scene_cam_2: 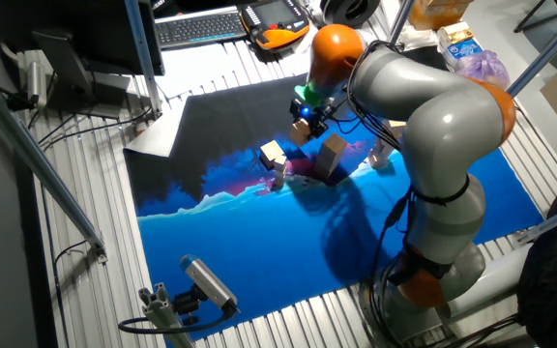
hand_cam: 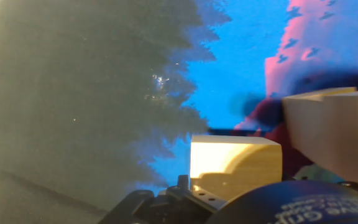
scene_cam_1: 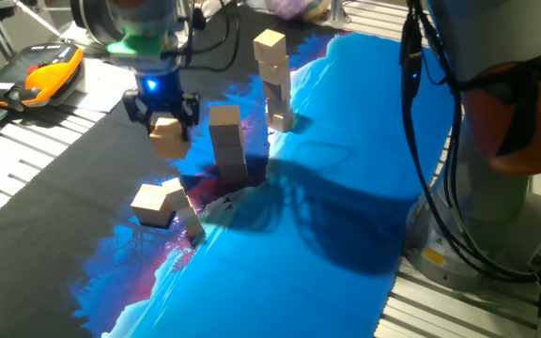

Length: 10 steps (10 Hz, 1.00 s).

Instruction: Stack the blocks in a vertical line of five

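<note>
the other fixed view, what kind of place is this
Likely a robotics lab: a grey-and-orange robot arm works over a blue-and-black printed mat, with a black keyboard and an orange-and-black handheld device nearby.

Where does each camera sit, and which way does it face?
One fixed view: low at the table's edge, facing the gripper holding a light-tan wooden cube.
The other fixed view: high, looking down on the blue mat; whole arm shows.
Hand view: on the hand, looking down; its base and part of its fingers show.
All share the held cube.
</note>
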Motion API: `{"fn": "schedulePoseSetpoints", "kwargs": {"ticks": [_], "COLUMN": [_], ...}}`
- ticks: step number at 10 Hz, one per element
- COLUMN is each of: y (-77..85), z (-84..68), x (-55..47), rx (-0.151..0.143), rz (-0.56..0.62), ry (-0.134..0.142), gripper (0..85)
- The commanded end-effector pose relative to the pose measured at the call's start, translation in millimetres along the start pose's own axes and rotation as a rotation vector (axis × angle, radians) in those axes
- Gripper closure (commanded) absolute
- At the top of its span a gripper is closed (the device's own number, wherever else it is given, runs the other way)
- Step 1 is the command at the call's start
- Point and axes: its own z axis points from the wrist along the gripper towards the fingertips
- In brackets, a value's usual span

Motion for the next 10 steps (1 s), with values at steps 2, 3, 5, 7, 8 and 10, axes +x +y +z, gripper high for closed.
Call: {"fn": "schedulePoseSetpoints", "kwargs": {"ticks": [2, 3, 5, 7, 8, 10], "y": [-6.0, -9.6, -15.6, -19.6, -21.5, -25.3], "z": [-14.7, -24.5, -36.3, -43.0, -47.7, -55.3], "x": [-1.8, -4.5, -7.4, -8.6, -11.0, -14.4], "rx": [0.009, 0.019, 0.029, 0.026, 0.011, 0.0], "rz": [-0.006, -0.012, -0.029, -0.033, -0.028, -0.031], "ry": [0.01, 0.028, 0.032, 0.039, 0.058, 0.072], "gripper": [85.0, 85.0, 85.0, 85.0, 85.0, 85.0]}}
